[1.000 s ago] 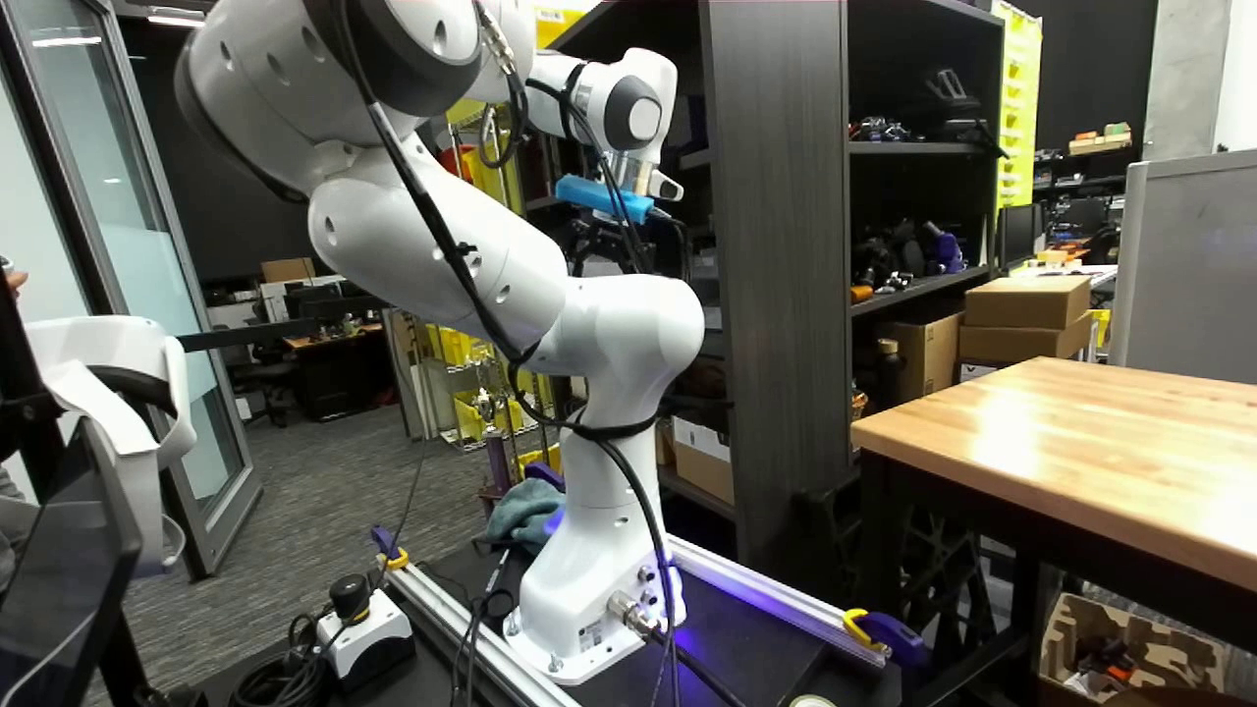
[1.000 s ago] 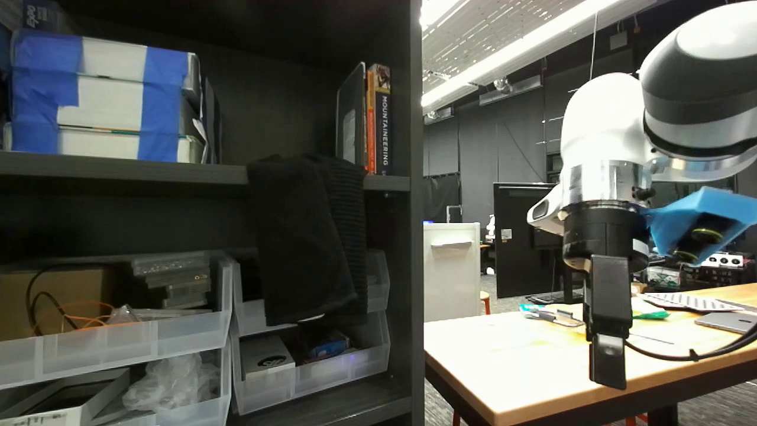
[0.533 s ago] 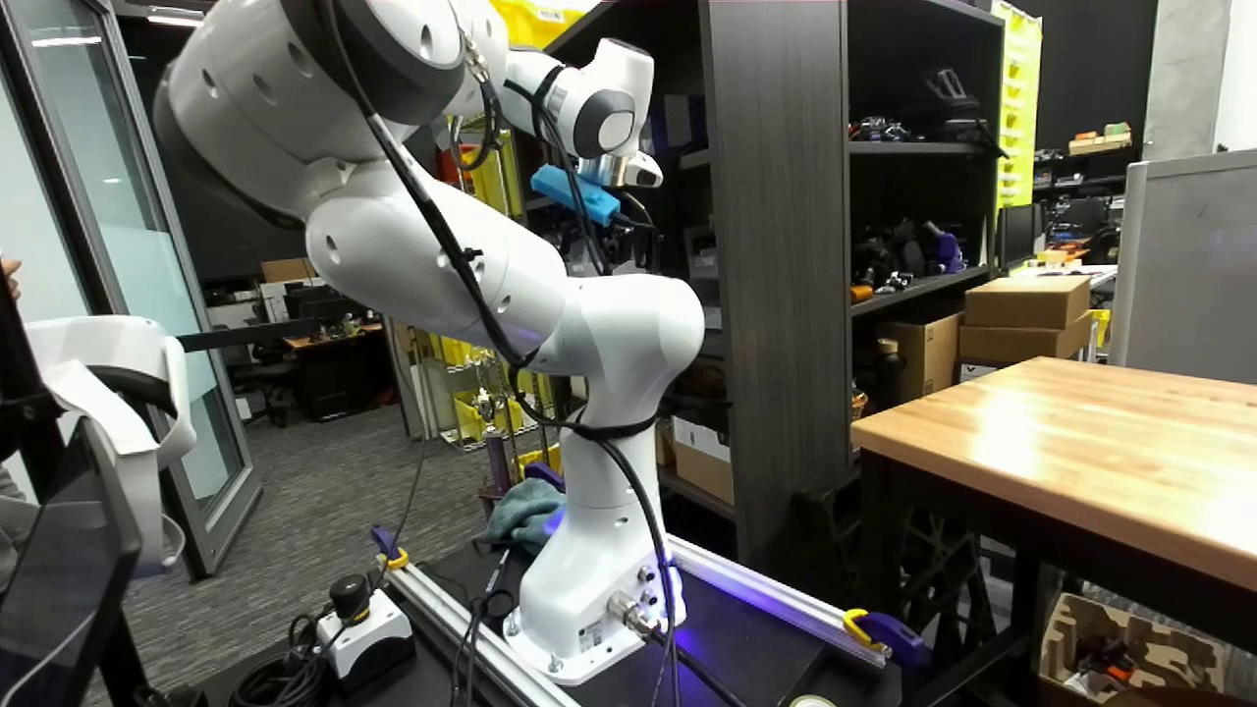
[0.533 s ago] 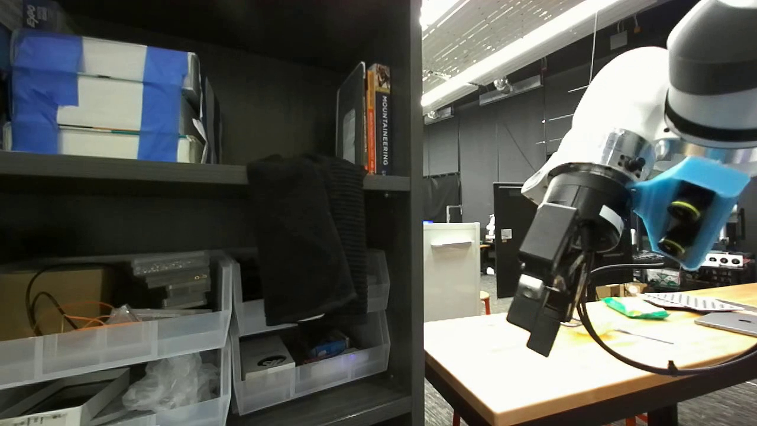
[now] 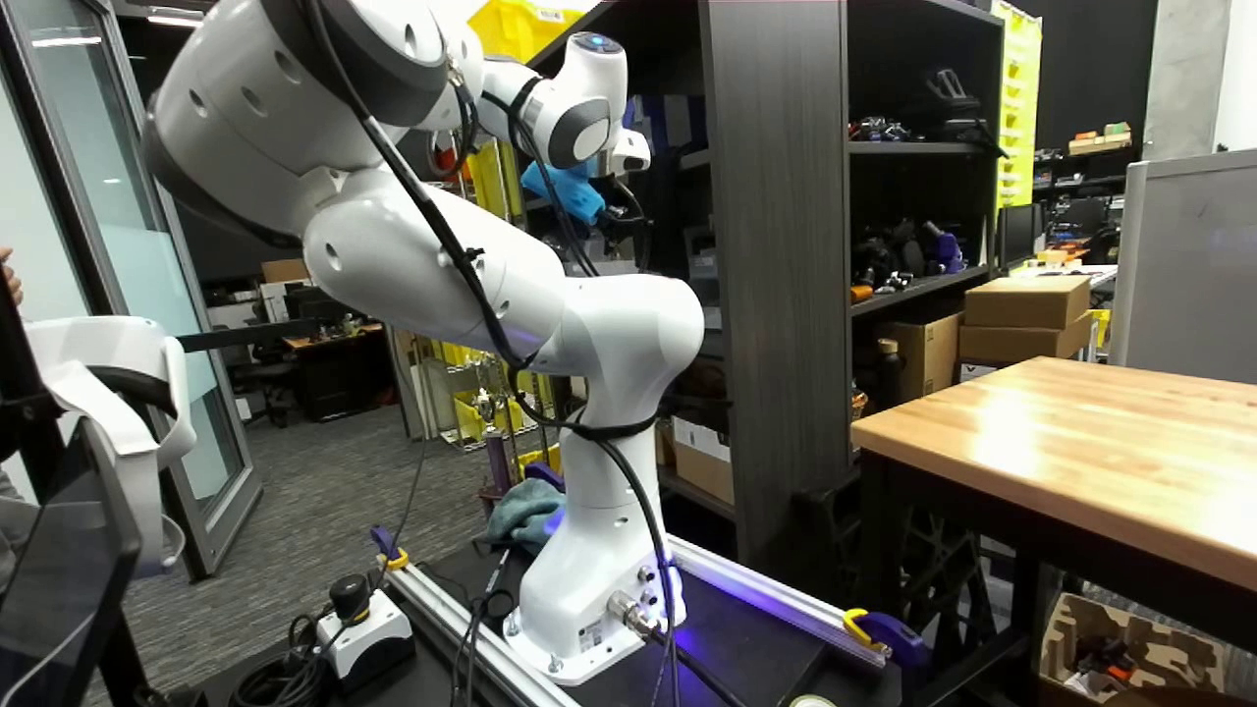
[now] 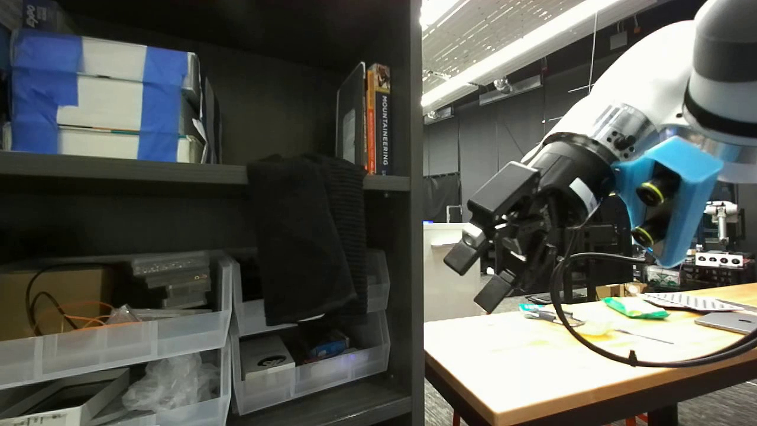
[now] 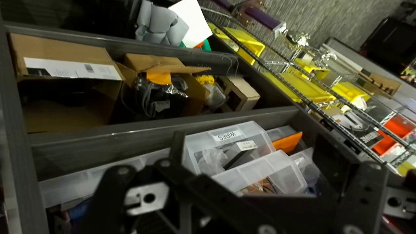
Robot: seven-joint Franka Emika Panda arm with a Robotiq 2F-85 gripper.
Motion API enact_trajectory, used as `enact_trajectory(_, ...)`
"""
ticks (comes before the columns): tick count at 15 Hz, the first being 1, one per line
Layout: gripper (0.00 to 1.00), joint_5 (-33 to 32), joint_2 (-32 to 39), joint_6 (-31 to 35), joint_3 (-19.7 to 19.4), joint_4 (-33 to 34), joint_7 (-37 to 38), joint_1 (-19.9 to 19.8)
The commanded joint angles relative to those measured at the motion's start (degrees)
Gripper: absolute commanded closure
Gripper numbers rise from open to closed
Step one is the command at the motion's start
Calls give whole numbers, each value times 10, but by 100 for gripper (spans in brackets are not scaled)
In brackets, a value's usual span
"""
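Dark shelving [image 6: 417, 266] filled an exterior view's left, a black towel [image 6: 307, 242] draped mid-frame. Right of it, the empty claw [image 6: 479, 275] hung spread, seemingly at an aiming step; any approach called for careful clearance.

arm [image 5: 403, 260] in both exterior views | wrist: upside-down, facing nearby bins [image 7: 253, 170]
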Motion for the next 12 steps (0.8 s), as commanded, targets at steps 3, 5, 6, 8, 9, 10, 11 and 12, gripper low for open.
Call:
enact_trajectory(3, 0, 85, -28, 106, 79, -6, -3, -28)
enact_trajectory(5, 0, 119, -31, 156, 109, -6, -8, -31)
enact_trajectory(6, 0, 132, -32, 177, 123, -6, -9, -30)
enact_trajectory(8, 0, 155, -31, 214, 149, -7, -12, -29)
enact_trajectory(9, 0, 167, -29, 230, 161, -7, -15, -28)
enact_trajectory(10, 0, 178, -27, 249, 174, -7, -16, -27)
enact_trajectory(11, 0, 192, -24, 269, 188, -6, -20, -28)
enact_trajectory(12, 0, 202, -21, 286, 201, -6, -23, -28)
